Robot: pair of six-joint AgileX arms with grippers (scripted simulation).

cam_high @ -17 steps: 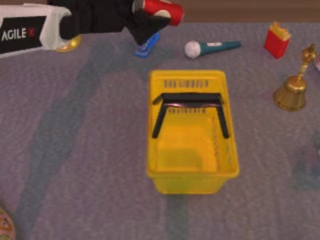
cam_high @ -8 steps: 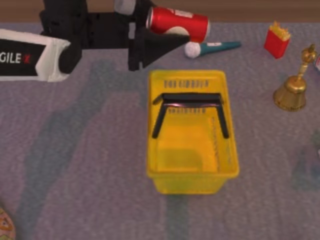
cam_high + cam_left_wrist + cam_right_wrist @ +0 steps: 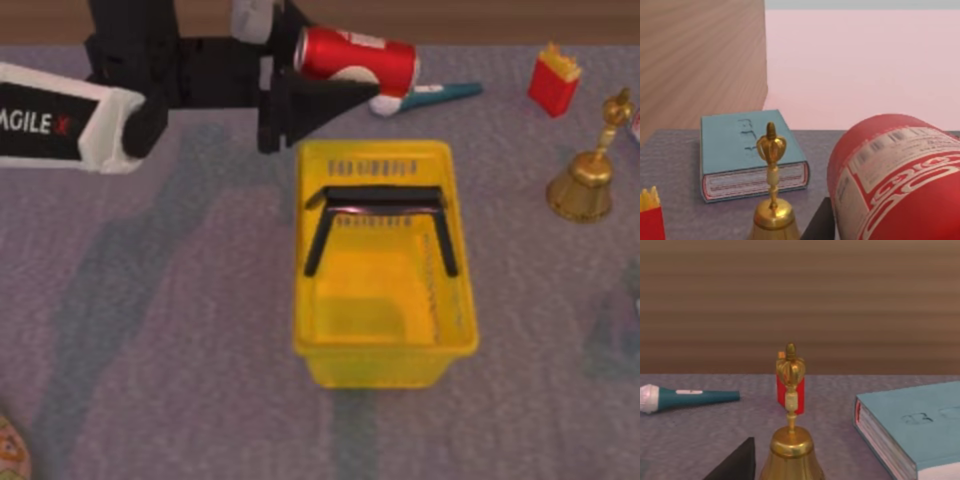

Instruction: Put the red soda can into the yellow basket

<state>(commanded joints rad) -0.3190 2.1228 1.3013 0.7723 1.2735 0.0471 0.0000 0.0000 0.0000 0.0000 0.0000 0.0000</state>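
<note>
The red soda can (image 3: 357, 58) lies sideways in the air, with my left gripper (image 3: 335, 66) shut on it, just behind the back rim of the yellow basket (image 3: 385, 350). In the left wrist view the can (image 3: 900, 185) fills the near corner, and a black finger (image 3: 817, 225) presses against its side. The basket stands in the middle of the table with nothing inside, its two black handles (image 3: 380, 195) folded across the top. My right arm is out of the top view. One black finger (image 3: 737, 462) of its gripper shows in the right wrist view, off to one side.
A teal microphone (image 3: 440, 92) lies behind the basket, partly under the can. A red box of fries (image 3: 553, 80) and a gold bell (image 3: 582, 180) stand at the right. A blue book (image 3: 747, 152) lies beyond the bell. A round patterned object (image 3: 8, 450) peeks in at the front left corner.
My left gripper has carried the can to the right and closer to the basket's back rim. Over the last half second it barely moved.
</note>
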